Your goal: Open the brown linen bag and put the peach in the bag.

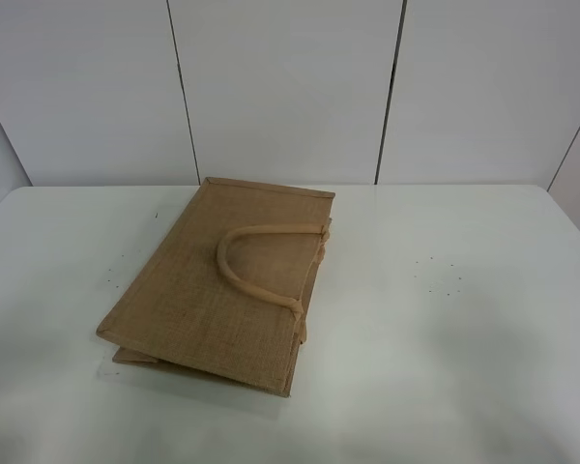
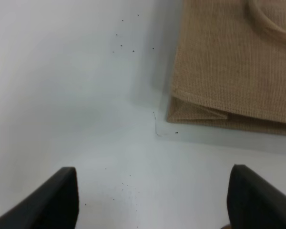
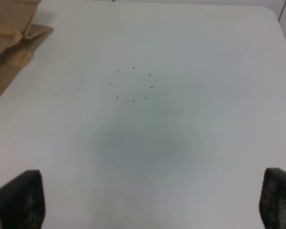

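Note:
The brown linen bag lies flat and folded on the white table, with one pale loop handle resting on its top face. The left wrist view shows a corner of the bag beyond my left gripper, whose two black fingers stand wide apart over bare table. Wide open too is my right gripper, hovering over bare table with an edge of the bag off to one side. Only a sliver of the peach is in view, at the bottom edge of the left wrist view. Neither gripper shows in the exterior high view.
The white table spreads around the bag, with small dark specks on it. White wall panels stand behind the table's far edge.

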Robot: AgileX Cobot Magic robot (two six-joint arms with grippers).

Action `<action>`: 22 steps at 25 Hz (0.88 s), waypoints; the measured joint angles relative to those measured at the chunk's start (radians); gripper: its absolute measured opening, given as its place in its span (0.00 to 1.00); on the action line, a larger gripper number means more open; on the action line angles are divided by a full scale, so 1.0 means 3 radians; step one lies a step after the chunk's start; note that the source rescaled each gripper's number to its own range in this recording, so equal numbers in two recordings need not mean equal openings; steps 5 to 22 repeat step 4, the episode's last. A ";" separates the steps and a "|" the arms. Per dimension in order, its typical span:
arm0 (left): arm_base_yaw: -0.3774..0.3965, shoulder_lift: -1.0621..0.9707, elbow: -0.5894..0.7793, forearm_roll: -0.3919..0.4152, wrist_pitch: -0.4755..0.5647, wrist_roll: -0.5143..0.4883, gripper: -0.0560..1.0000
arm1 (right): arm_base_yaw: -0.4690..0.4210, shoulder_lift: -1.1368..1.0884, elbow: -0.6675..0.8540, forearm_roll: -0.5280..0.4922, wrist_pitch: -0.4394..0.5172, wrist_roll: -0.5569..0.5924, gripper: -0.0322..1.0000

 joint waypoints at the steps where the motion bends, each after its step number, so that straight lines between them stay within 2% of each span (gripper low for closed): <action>1: 0.0000 0.0000 0.0000 0.0000 0.0000 0.0000 0.96 | 0.0000 0.0000 0.0000 0.0000 0.0000 0.0000 1.00; 22: 0.0000 0.0000 0.0000 0.0000 0.0000 0.0000 0.96 | 0.0000 0.0000 0.0000 0.0000 0.0000 0.0000 1.00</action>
